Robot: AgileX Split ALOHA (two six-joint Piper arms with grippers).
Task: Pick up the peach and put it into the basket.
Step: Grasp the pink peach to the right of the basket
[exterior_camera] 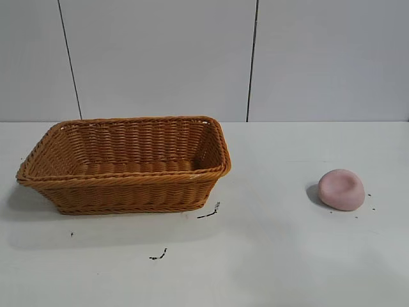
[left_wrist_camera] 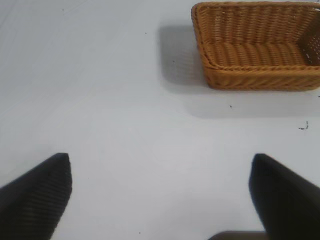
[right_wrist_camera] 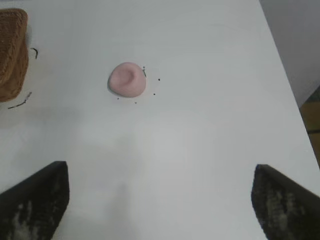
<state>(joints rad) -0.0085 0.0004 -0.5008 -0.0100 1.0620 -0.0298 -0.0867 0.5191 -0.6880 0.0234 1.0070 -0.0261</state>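
The reach has barely begun: the right tool point(right_wrist_camera: 160, 200), wide open and empty, must descend over the peach point(right_wrist_camera: 128, 79), well apart from the basket point(exterior_camera: 128, 163).

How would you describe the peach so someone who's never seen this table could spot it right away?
Start at the large orange-brown woven wicker basket on the white table. Look across the bare surface to the opposite side, well apart from the basket. There sits the small pale pink, slightly flattened peach, the only smooth, rounded pink thing, with a shallow dimple on top.
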